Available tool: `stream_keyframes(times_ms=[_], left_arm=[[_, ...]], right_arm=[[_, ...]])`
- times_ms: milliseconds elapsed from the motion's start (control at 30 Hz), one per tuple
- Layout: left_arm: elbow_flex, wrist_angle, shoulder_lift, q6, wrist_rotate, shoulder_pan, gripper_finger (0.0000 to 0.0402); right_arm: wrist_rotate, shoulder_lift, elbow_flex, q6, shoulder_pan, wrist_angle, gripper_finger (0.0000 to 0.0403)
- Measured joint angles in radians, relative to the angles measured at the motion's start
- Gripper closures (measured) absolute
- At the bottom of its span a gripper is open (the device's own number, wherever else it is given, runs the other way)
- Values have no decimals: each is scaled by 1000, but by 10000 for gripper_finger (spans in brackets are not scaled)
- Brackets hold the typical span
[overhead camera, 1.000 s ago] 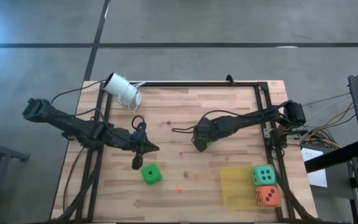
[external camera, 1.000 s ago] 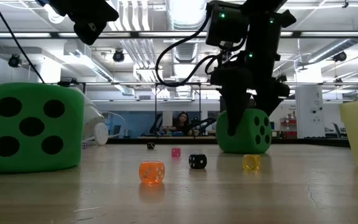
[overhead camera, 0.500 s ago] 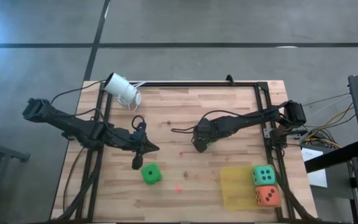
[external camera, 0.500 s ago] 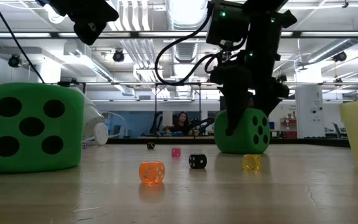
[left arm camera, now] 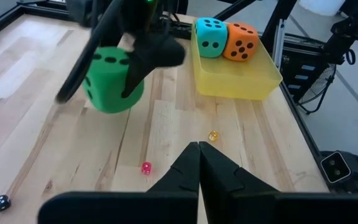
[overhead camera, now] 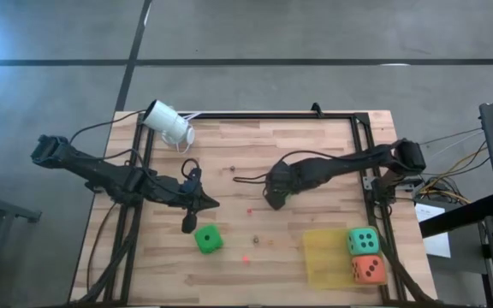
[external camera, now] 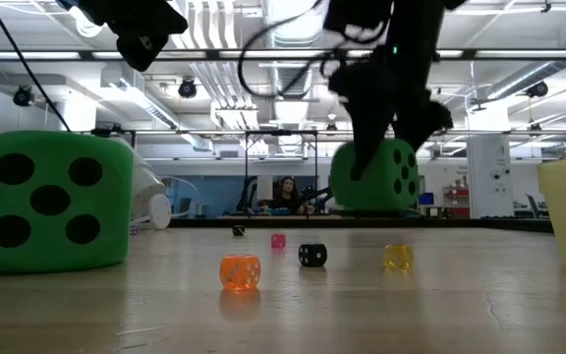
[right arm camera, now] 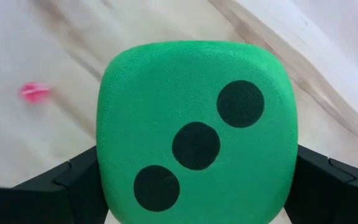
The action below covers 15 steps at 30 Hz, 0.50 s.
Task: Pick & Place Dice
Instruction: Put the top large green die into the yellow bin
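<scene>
Right gripper (overhead camera: 274,198) mid-table, jaws clamped; left gripper (overhead camera: 189,224) jaws closed, hovering.

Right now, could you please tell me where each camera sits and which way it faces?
High: overhead, straight down; both arms, yellow tray.
Low: tabletop height, level across; right gripper lifting green die.
Left wrist: forward past shut left gripper.
Right wrist: between its fingers, onto the die.
All four show that die.
</scene>
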Motion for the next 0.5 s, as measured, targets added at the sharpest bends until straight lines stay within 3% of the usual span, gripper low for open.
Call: stream_keyframes(times_ms=[233, 500], left_arm=[[0, 0, 0, 3, 0, 0, 396], [0, 0, 0, 2, 0, 0, 396]], right_arm=[[0, -32, 156, 29, 123, -144, 58], [-1, -46, 259, 251, 333, -303, 58]])
